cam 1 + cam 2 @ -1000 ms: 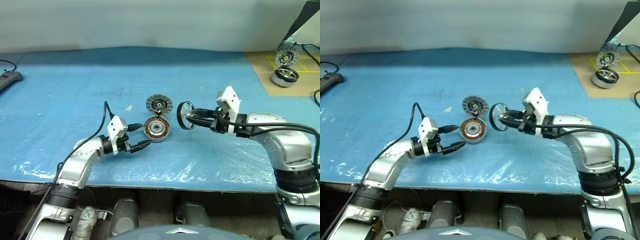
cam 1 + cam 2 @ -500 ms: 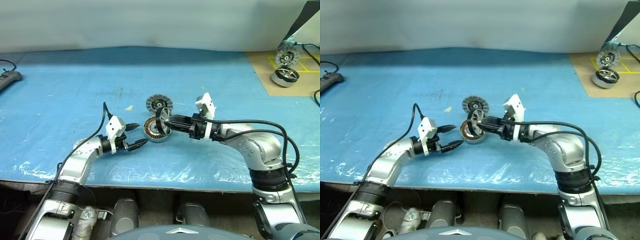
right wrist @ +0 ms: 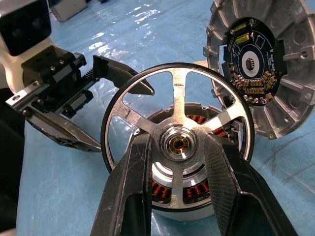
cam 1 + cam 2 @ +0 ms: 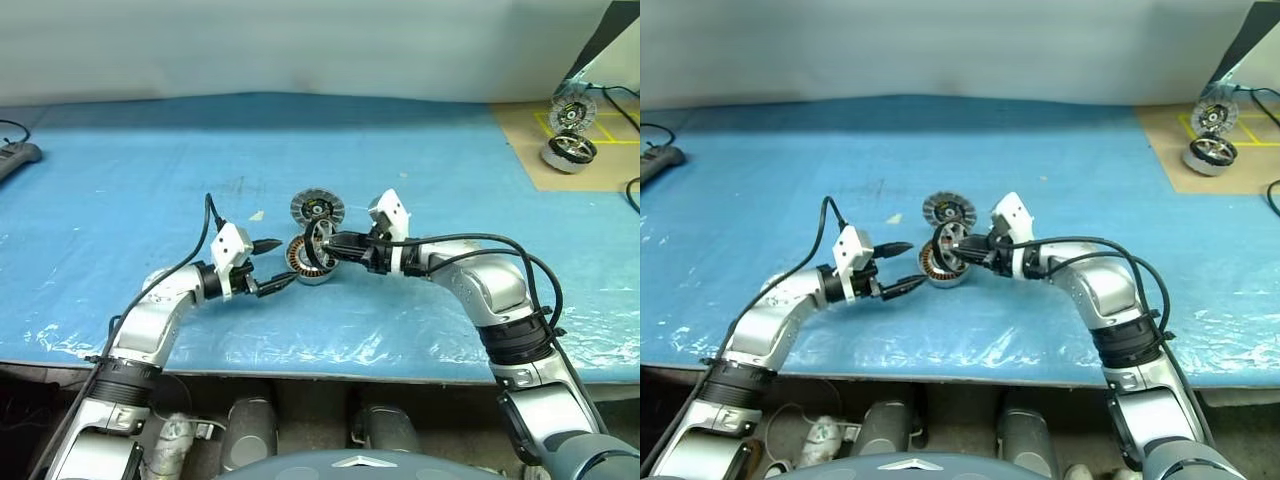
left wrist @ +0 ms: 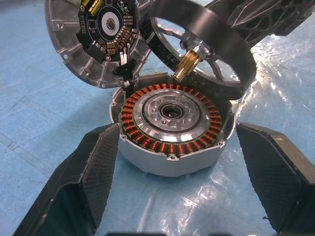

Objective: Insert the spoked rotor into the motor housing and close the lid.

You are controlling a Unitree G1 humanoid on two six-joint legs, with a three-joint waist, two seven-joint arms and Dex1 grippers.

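Nearest me, just left of the frame's centre, my left gripper [image 4: 272, 264] has its two black fingers spread apart with nothing between them, their tips just beside the one motor housing [image 4: 303, 259] on the blue sheet [image 4: 120, 180]; in the left wrist view those fingers [image 5: 93, 167] flank the housing [image 5: 172, 142] on either side without touching it. I count one housing here, a short silver cup sitting flat with its open mouth and its ring of copper windings facing up. Just right of it my right gripper [image 4: 325, 243] is clamped on the one spoked rotor [image 4: 318, 243]; in the right wrist view my two fingers [image 3: 133, 182] pinch it at the hub, and I count at least four silvery spokes running from that hub to the dark rim. The rotor [image 3: 177, 142] stands tilted nearly on edge over the housing's rim, its flat face turned toward my right wrist and its brass-tipped shaft [image 5: 184, 66] pointing down at a slant toward the housing's dark centre, not yet inside. Just behind, toward the upper middle, the one lid [image 4: 317, 208] stands upright at the housing's far rim, its ribbed face with the dark hub toward me. Farthest off, in the upper right corner, two more motor parts [image 4: 568, 152] sit on a brown board [image 4: 530, 150].
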